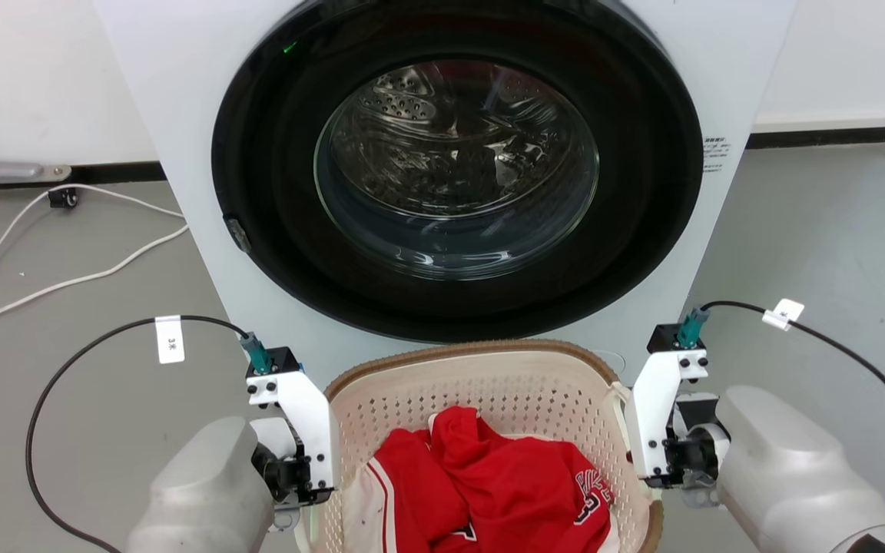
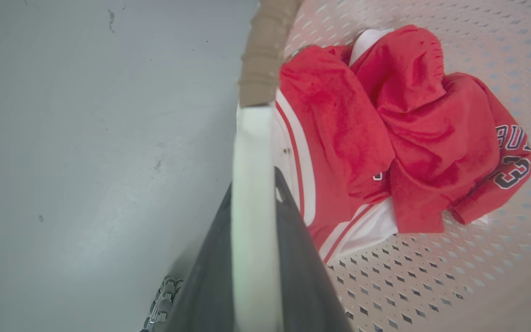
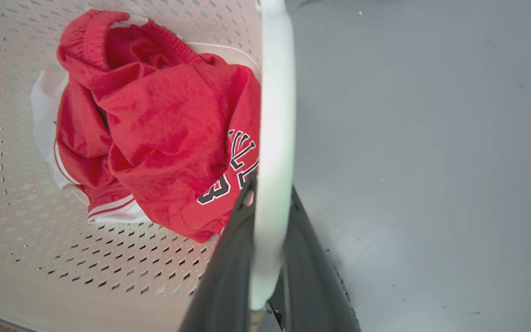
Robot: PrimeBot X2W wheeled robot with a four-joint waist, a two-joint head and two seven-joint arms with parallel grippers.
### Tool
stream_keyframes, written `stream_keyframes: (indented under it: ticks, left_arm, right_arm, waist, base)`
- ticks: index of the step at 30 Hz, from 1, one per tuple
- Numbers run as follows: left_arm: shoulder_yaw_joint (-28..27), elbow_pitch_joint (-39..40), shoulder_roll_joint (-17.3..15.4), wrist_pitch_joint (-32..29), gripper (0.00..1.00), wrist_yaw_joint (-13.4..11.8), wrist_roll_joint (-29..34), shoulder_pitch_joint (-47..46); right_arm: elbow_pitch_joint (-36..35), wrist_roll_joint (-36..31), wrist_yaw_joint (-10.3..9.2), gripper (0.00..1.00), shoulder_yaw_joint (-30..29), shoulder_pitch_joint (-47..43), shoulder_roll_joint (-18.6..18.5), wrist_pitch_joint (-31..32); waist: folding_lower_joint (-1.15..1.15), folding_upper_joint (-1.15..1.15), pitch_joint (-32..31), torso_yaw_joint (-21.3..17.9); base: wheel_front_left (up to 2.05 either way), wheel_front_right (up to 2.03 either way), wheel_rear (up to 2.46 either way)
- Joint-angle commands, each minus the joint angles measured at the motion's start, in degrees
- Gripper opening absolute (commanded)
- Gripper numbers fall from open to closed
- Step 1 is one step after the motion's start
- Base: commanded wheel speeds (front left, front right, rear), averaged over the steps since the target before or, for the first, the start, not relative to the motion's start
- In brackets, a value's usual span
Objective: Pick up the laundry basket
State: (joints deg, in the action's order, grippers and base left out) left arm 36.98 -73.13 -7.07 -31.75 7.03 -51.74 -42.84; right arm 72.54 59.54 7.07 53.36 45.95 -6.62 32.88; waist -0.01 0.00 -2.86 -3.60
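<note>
Cream laundry basket (image 1: 488,392) sits lower centre, handle-to-handle axis across the frame. Left gripper (image 2: 252,182) clamps its left handle (image 2: 251,138), right gripper (image 3: 271,184) its right handle (image 3: 274,92).

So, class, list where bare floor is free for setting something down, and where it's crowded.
Free: grey floor right of the washer, up to the skirting. Left floor is crossed by white cables. Crowded: the basket close before the washer, holding red clothes.

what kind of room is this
Probably a laundry area: a front-loading washer stands on a bare grey floor, with a laundry basket of red clothes before it.
</note>
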Motion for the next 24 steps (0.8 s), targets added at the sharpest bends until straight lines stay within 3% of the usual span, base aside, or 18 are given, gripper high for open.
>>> stream_keyframes:
  ticks: [1,24]
  left_arm:
    - [0.2,0.6,1.5,0.3,0.00,0.8,-0.4,0.5]
    - [1.9,0.1,2.0,1.8,0.00,0.8,-1.7,1.2]
  right_arm:
    - [-0.4,0.6,0.76,0.00,0.0,-0.9,1.6,0.1]
    - [0.8,1.9,0.76,0.00,-0.4,-2.2,2.3,-0.1]
  waist:
    - [0.01,0.00,-0.2,0.0]
    - [0.01,0.00,-1.1,0.4]
  base:
    - [0.00,0.00,0.00]
    - [0.00,0.00,0.00]
